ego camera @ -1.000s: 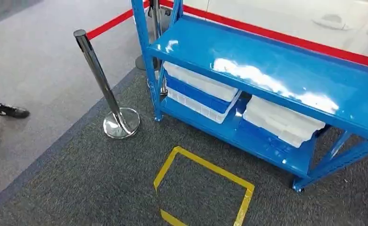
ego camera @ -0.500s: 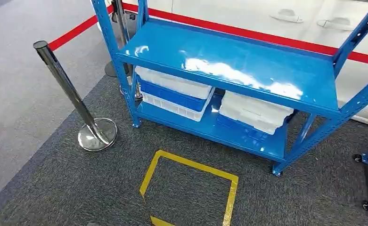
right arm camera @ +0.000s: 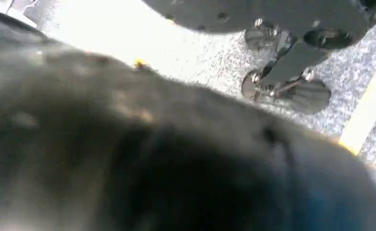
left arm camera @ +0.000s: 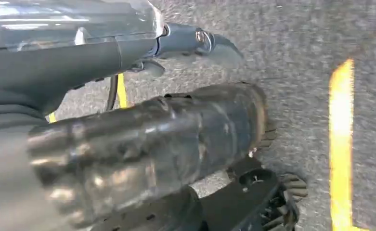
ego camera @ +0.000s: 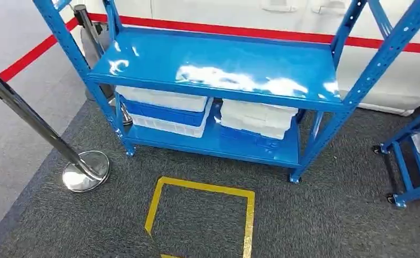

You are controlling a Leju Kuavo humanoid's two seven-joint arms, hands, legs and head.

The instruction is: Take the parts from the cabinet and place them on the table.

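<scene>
While the trays [ego camera: 167, 110] sit stacked on the shelf [ego camera: 213, 145] | light, stiff, slick plastic (probably), grip the rims | left hand [left arm camera: 128, 144], right hand [right arm camera: 176, 159]: finger state unclear.

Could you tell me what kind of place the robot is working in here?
Probably a roped-off demo or test area indoors: a blue metal rack holding plastic bins, a stanchion with red belt, and a yellow floor square.
</scene>
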